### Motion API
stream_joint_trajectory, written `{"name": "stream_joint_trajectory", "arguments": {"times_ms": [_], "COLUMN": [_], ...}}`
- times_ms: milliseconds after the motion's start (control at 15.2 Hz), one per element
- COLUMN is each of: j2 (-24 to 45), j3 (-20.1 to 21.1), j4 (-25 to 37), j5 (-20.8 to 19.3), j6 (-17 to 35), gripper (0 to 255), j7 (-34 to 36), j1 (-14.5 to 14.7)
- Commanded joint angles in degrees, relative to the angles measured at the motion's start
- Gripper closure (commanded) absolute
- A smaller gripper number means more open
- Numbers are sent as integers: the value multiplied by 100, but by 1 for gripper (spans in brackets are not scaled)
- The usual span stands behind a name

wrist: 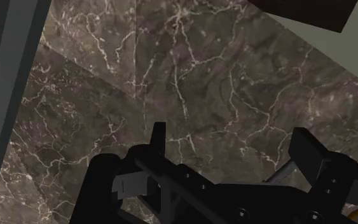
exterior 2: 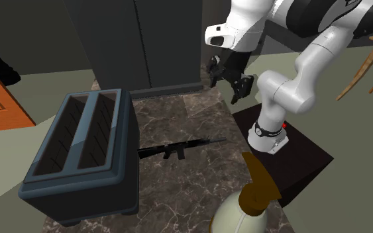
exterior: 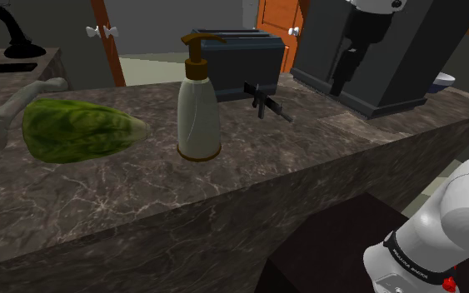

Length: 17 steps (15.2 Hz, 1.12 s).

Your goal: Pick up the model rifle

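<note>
Lying on the marble counter [exterior: 224, 191], the model rifle [exterior: 267, 101] sits just beside the toaster [exterior: 236, 54] and beyond the soap dispenser [exterior: 198, 104] in the shoulder view. A lettuce [exterior: 78, 129] and a bone [exterior: 16, 104] lie toward that view's left. The second exterior view adds the gripper [exterior 2: 229, 86], raised above the counter and well apart from the rifle, which points away from the toaster. The wrist view adds the released, empty fingers [wrist: 158, 137] standing apart over marble.
</note>
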<state>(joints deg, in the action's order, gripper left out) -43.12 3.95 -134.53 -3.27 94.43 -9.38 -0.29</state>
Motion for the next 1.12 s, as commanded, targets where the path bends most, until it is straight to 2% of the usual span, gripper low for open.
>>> {"name": "stream_joint_trajectory", "arguments": {"times_ms": [0,594,990,1056], "j2": [0,2178,3681,3695], "j3": [0,669,871,867], "j4": [0,1308,2517,2529], "j5": [0,408,428,427], "j6": [0,486,571,571], "gripper": [0,0,0,0], "j7": [0,2072,3358,3369], "j1": [0,-386,-556,-552]}}
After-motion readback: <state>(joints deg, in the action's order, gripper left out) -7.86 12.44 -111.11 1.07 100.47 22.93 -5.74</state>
